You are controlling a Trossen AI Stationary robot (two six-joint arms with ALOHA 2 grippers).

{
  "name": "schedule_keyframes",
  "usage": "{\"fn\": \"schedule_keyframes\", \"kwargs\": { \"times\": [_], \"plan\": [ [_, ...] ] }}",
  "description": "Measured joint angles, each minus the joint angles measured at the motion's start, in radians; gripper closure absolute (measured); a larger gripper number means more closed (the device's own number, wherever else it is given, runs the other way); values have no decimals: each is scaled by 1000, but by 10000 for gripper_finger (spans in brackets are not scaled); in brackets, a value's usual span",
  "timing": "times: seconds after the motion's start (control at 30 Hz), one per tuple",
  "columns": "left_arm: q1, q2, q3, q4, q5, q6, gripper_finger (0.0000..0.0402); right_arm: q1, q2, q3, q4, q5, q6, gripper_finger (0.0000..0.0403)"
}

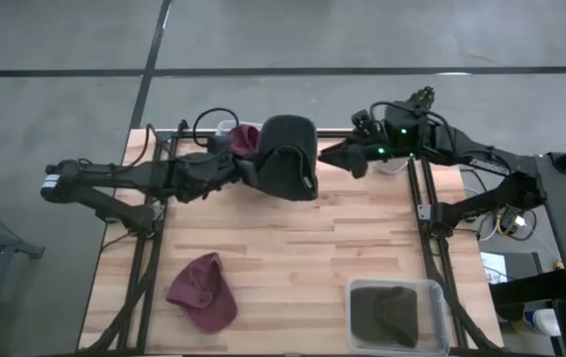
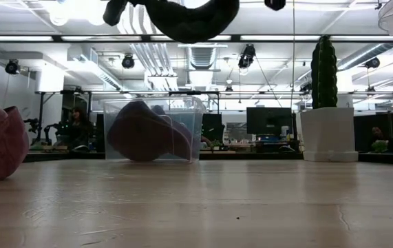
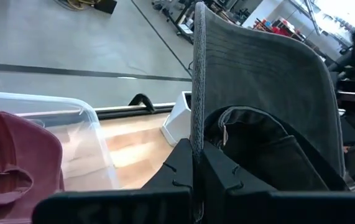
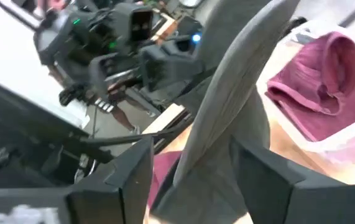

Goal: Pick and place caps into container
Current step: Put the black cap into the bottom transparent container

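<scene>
Two maroon caps [image 1: 203,291] [image 1: 246,138], two olive caps [image 1: 287,159] [image 1: 386,313].

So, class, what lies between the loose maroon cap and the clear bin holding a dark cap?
Only bare wooden table separates the maroon cap from the bin, seen in the high view.

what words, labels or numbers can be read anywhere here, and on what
None can be read in any view.
The dark cap held up by the left gripper: no print shows.
The maroon cap on the table: no logo visible.
The clear bins: no labels visible.
Monitors in the room behind: too small and blurred to read.
</scene>
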Motion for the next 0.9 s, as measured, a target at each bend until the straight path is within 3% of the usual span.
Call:
{"fn": "schedule_keyframes", "kwargs": {
  "times": [0.23,0.4,0.57,0.73,0.9],
  "plan": [
    [-4,25,10,2,-4,-18,395,-1,59,1,-5,33,14,188],
    [-13,13,10,4,-4,-37,395,-3,79,1,-5,41,-8,208],
    [-20,8,14,5,-5,-35,395,-2,74,1,0,54,-45,271],
    [-21,7,12,11,-20,-51,394,-3,65,1,-7,66,-84,371],
    [-22,4,9,7,15,-41,375,-5,64,1,-11,61,-97,389]
  ]
}}
